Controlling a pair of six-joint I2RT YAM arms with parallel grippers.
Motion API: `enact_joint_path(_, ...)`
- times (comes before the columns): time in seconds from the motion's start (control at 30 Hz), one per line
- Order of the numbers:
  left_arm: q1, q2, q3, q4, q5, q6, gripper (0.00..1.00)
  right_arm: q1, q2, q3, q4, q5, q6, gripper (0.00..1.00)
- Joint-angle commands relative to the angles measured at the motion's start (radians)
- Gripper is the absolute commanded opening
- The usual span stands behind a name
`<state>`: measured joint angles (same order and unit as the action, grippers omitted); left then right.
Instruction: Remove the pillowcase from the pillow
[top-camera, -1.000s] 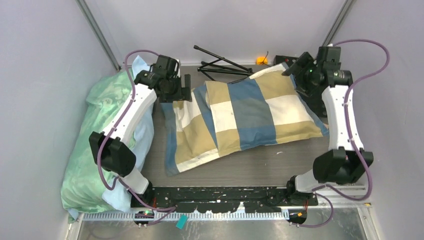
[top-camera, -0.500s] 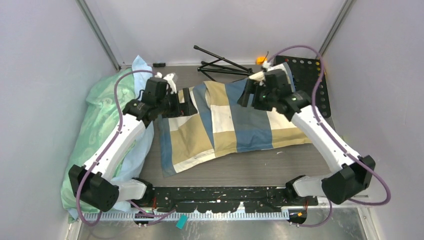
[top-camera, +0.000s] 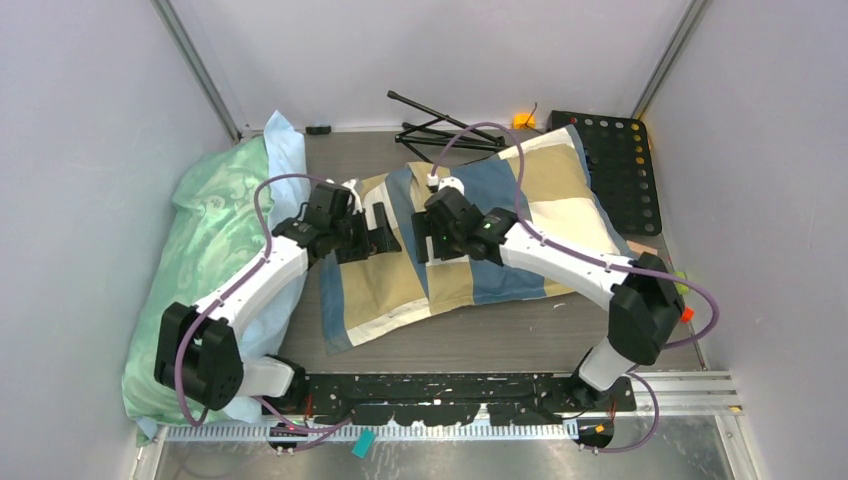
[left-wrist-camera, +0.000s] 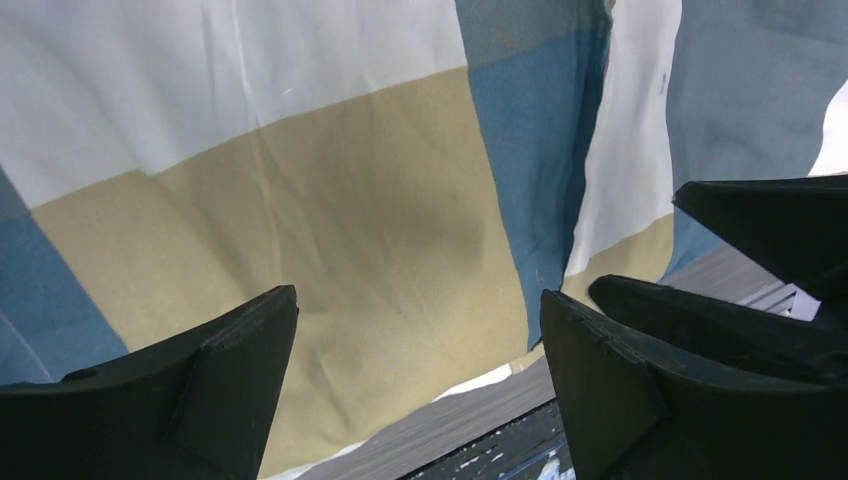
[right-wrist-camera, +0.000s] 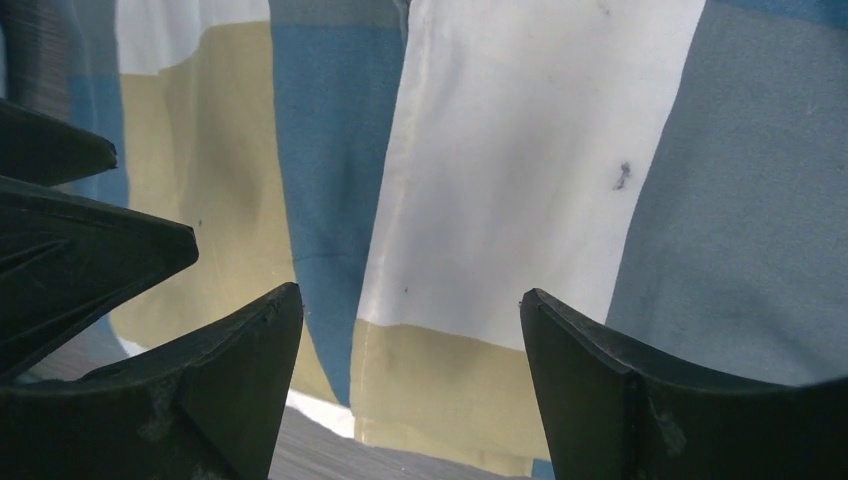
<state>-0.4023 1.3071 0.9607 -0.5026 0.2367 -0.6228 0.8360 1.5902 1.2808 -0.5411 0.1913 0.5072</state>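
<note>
The pillowcase (top-camera: 520, 215), in blue, tan and cream blocks, lies across the table's middle, plump on the right and flat and loose on the left. The pillow itself is hidden inside it. My left gripper (top-camera: 385, 235) is open over the flat left part; its wrist view shows tan and white fabric (left-wrist-camera: 350, 220) below the spread jaws. My right gripper (top-camera: 432, 245) is open just to its right, over the fold where the flat part meets the stuffed part (right-wrist-camera: 520, 170). Neither gripper holds fabric.
A mint-green patterned pillow (top-camera: 205, 260) with light blue cloth lies along the left wall. A folded black tripod (top-camera: 440, 125) lies at the back. A black perforated board (top-camera: 615, 160) is at the back right. The table's front edge (top-camera: 470, 385) carries a black rail.
Both arms have come down and forward toward the middle. The grippers now hover side by side, low over the pillowcase's left-centre. The pillowcase has shifted slightly.
</note>
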Motion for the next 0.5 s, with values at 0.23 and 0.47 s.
enact_joint_path(0.23,-0.018,0.100,-0.080,0.143,-0.038,-0.001,0.47,0.055,0.039,-0.046,-0.037,0.366,0.054,0.46)
enact_joint_path(0.47,-0.015,0.091,-0.115,0.032,-0.209,0.051,0.00,0.034,-0.075,-0.155,-0.065,0.525,0.074,0.03)
